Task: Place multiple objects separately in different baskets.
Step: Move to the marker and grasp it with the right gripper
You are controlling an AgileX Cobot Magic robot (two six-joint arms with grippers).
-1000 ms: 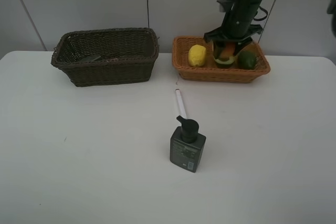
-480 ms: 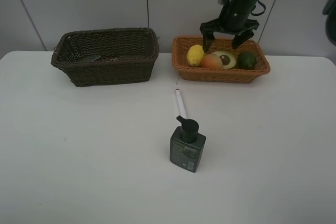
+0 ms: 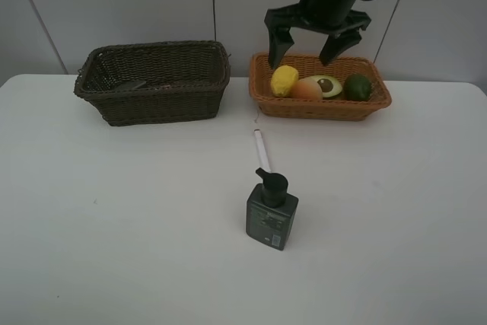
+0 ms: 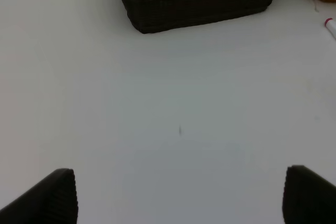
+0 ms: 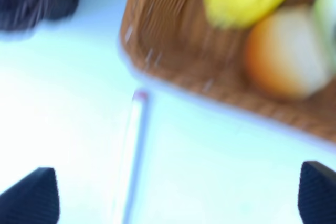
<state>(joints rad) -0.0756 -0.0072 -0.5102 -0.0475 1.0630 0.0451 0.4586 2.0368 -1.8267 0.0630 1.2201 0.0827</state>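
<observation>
You had the right gripper (image 3: pixel 302 57) hanging above the orange-tan basket (image 3: pixel 327 110), jaws spread wide and holding nothing. Its arm ran off the top of the high view. In that basket lay four fruits in a row, left to right: the yellow lemon (image 3: pixel 285 81), the orange-red fruit (image 3: pixel 307 89), the halved avocado (image 3: pixel 328 85) with its cut face up, and the dark green fruit (image 3: pixel 358 87). Your right wrist view was badly blurred, so the lemon, the orange-red fruit, the wicker and the white marker (image 3: pixel 260 147) were only smears there.

The marker lay on the white table (image 3: pixel 114 226) just on the near side of the orange-tan basket. The dark pump bottle (image 3: pixel 272 211) stood nearer still, its nozzle close to the marker's near end. The dark brown basket (image 3: pixel 152 98) sat to the left, apart from the other. Its walls hid most of its inside — a grey shape (image 3: pixel 134 84) showed at the left end, too small to name. Your left gripper (image 4: pixel 181 198) appeared only in its own wrist view — two finger ends cut off at the frame edge, wide apart and empty above the table.
</observation>
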